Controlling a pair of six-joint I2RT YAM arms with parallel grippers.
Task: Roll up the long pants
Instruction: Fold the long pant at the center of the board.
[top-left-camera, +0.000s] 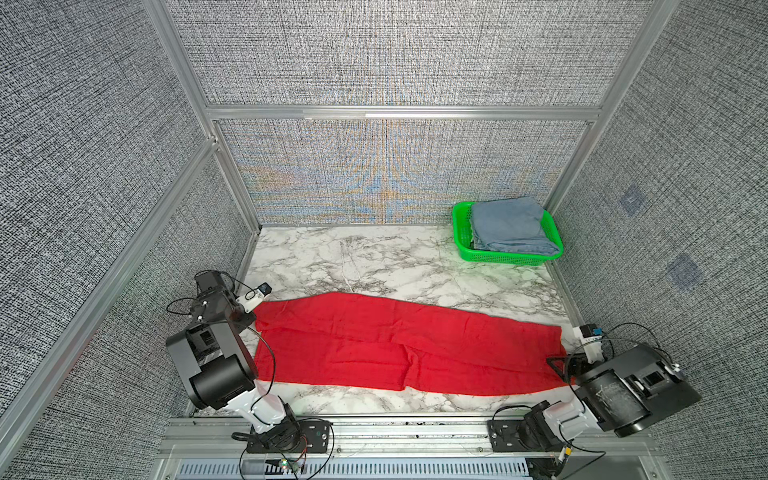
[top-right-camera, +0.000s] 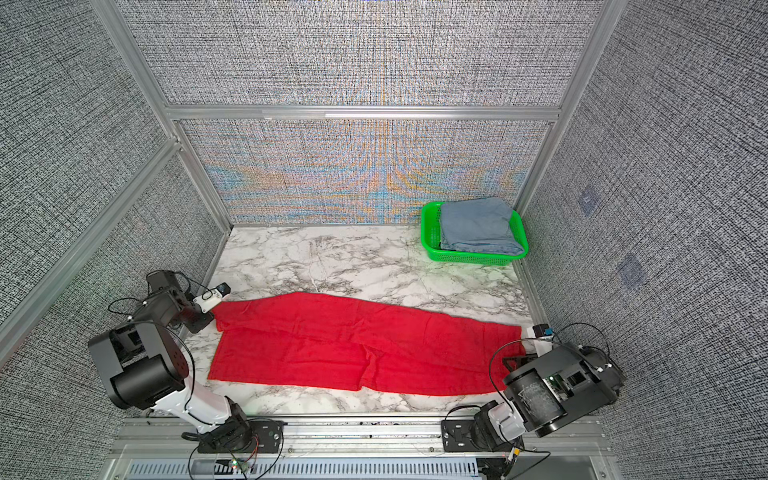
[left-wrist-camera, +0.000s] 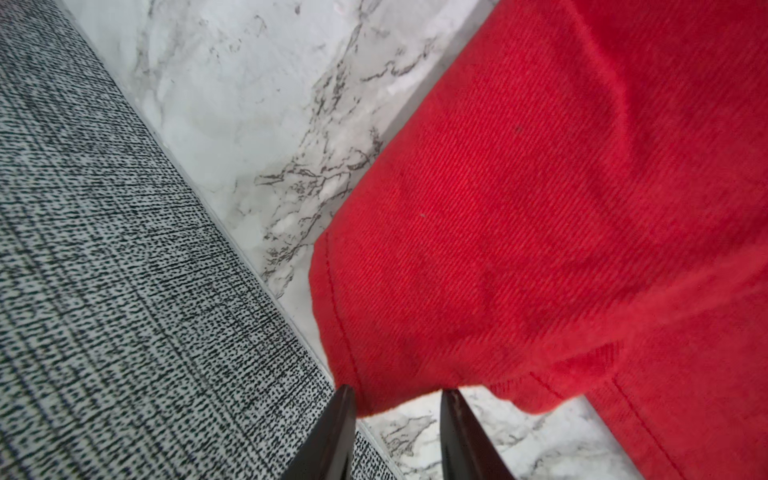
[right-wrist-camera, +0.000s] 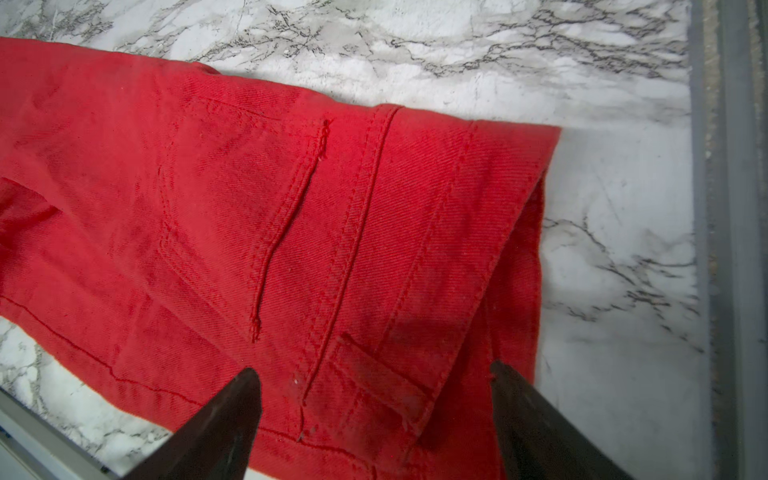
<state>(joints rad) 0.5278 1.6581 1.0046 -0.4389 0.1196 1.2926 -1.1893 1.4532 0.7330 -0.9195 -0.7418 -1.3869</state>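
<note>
long pants (top-left-camera: 395, 345): flat across desk (top-left-camera: 374, 257), 9 to 3 o'clock, waist corner hidden under right arm (top-left-camera: 623, 395) | left jaws: parted, hem corner (left-wrist-camera: 370, 399) between tips, unclenched | right jaws: spread wide above waistband (right-wrist-camera: 469, 232) | right wrist camera (top-left-camera: 587, 334) label: too small to read

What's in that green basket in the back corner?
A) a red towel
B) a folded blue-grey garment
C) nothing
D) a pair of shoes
B: the green basket holds a folded blue-grey garment, while the red pants lie spread out in front.
</note>
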